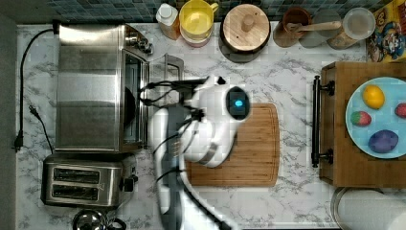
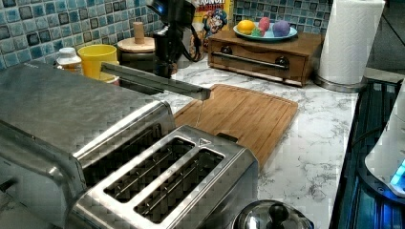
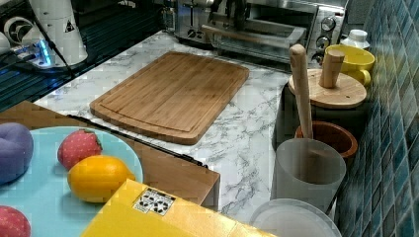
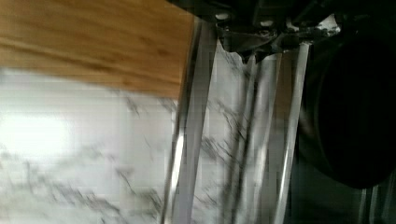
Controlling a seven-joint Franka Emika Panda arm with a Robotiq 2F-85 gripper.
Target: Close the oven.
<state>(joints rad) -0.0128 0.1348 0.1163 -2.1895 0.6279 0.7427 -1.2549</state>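
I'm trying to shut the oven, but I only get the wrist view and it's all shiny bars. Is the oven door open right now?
Observer: Yes. In the left view the door sticks out roughly level above the counter.
Operator: Is anything next to the oven that I could bump?
Observer: A two-slot toaster stands right beside the oven, below it in the top view.
Operator: What about the other side?
Observer: In the right view a yellow cup stands close to the oven's end with the knobs.
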